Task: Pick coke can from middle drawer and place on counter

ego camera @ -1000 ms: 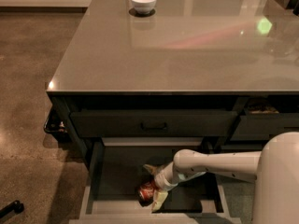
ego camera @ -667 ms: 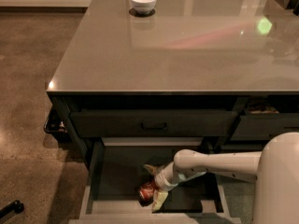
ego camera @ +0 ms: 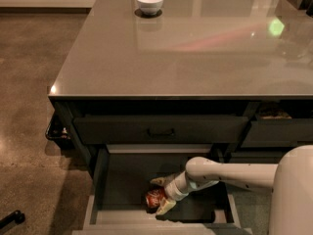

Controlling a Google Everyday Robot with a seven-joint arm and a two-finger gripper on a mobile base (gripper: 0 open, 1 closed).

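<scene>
The coke can [ego camera: 154, 198], red with white lettering, lies on its side on the dark bottom of the open middle drawer [ego camera: 100, 180], near its front. My gripper [ego camera: 160, 195] reaches into the drawer from the right on a white arm. Its two cream fingers stand apart, one behind the can and one in front of it, with the can between them. The counter [ego camera: 186, 48] is a wide glossy grey-beige top above the drawers.
A white bowl [ego camera: 149, 2] stands at the back of the counter. A closed upper drawer with a black bar handle [ego camera: 161, 130] sits right above the open drawer. A narrower drawer [ego camera: 276, 133] is at the right. Brown floor lies to the left.
</scene>
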